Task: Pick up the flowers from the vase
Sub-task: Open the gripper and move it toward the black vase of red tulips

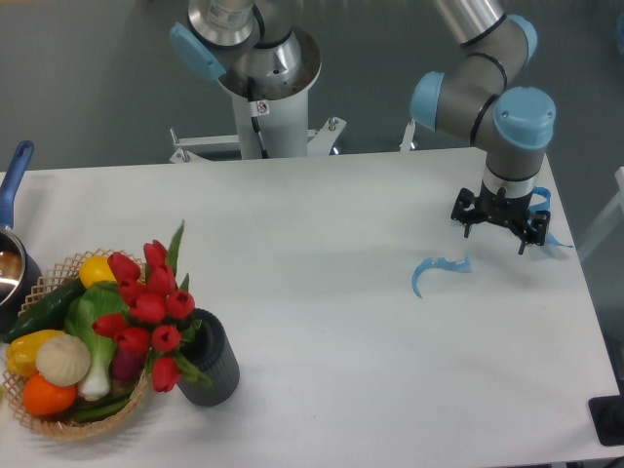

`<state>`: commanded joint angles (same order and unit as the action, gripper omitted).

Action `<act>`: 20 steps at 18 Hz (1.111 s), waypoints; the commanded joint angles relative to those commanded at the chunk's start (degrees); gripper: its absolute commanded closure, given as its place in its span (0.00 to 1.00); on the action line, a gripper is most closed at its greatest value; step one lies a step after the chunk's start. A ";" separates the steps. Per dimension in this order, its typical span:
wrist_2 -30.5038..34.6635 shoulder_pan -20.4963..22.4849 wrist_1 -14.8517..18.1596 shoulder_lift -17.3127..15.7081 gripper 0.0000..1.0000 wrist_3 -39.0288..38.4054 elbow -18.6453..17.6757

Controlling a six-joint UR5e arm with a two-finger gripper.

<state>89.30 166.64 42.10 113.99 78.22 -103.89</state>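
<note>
The flowers (146, 310), a bunch of red tulips with green leaves, stand in the vase (213, 363), a short dark ribbed cylinder at the front left of the white table. The bunch leans left over the wicker basket. My gripper (497, 244) hangs under the blue-capped wrist at the far right of the table, well away from the vase. Two black fingertips (437, 270) show spread wide apart below the black wrist bracket, with nothing between them.
A wicker basket (58, 429) of colourful vegetables touches the vase's left side. A blue-handled metal pot (12, 255) sits at the left edge. The arm's pedestal (265, 93) stands behind the table's far edge.
</note>
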 joint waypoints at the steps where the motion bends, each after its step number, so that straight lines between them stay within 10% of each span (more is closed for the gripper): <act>1: -0.09 0.00 0.00 0.00 0.00 0.09 0.00; 12: -1.84 0.00 0.18 -0.70 0.00 -4.90 0.62; 20: -19.75 -3.16 -1.93 -3.60 0.00 -7.30 -0.79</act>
<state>69.54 163.48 40.17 110.40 70.93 -104.68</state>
